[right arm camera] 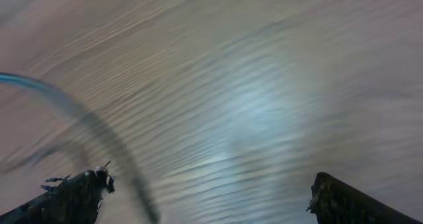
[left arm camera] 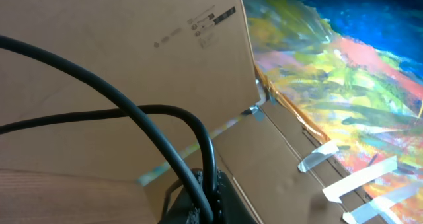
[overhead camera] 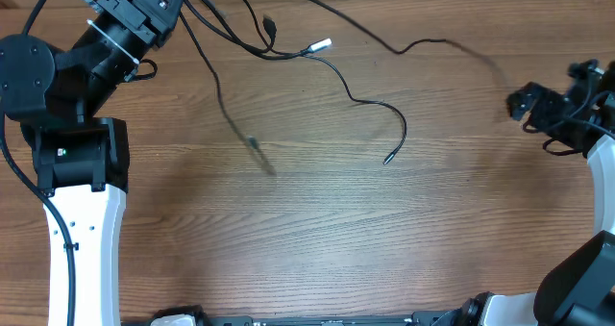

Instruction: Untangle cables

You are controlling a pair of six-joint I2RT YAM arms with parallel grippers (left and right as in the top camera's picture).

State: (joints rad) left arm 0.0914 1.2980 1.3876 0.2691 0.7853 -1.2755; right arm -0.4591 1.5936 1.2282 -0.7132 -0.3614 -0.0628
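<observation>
Right gripper (right arm camera: pixel 208 201) — parted, nothing held; left gripper (left arm camera: pixel 198 201) — shut. Cables (overhead camera: pixel 365 100), upper centre, to be drawn apart slowly.

- robot arms (overhead camera: pixel 77 95): 2, one at each side of the table (overhead camera: pixel 317 239)
- table: 1
- cables (overhead camera: pixel 360 101): thin black strands crossing near the top, exact number unclear; 5 free ends in the overhead view, 1 with a silver plug (overhead camera: pixel 322 45)
- thick black wires (left arm camera: pixel 139 115): 2, left wrist view
- cardboard box (left arm camera: pixel 119 45): 1
- painted sheet (left arm camera: pixel 350 72): 1
- white tape strips (left arm camera: pixel 317 156): at least 3
</observation>
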